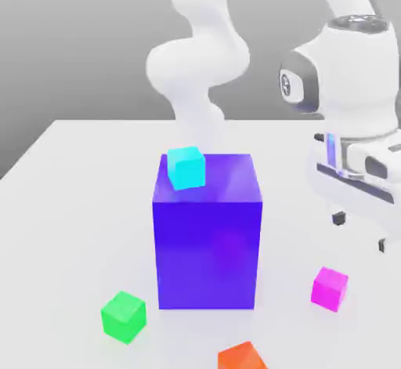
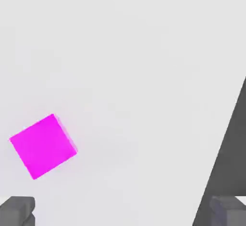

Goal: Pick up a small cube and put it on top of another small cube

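small cube (image 1: 329, 288), magenta, sits on the white worktop (image 1: 70, 203) near the exterior view's right, clear worktop all around it. gripper (image 1: 360, 233) hangs above it, jaws spread wide, nothing between. another small cube (image 1: 186, 168), cyan, rests atop the big blue-violet block (image 1: 207, 238) near its left edge. orange-red cube (image 1: 243, 357) cut off at frame edge; green cube (image 1: 124, 316) well apart.
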Controlling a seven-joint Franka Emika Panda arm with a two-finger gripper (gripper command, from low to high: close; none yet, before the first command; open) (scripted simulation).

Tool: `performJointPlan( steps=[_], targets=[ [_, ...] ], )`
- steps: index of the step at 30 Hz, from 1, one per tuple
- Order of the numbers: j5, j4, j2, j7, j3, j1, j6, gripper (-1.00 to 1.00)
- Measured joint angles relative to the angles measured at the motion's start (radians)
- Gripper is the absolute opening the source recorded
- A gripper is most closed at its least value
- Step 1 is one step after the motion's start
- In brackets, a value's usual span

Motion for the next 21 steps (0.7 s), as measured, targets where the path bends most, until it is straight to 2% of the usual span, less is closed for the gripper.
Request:
performJointPlan(
  steps=[8, 14, 15, 21],
  targets=[
    [-0.099, -0.054, 0.141, -0.226, 0.031, 0.026, 0.096, 0.00],
    [-0.044, -0.024, 0.309, -0.288, 0.111, -0.037, 0.230, 0.00],
    [-0.033, -0.018, 0.337, -0.296, 0.128, -0.052, 0.251, -1.00],
    [-0.026, -0.016, 0.351, -0.301, 0.137, -0.059, 0.260, -1.00]
  ],
)
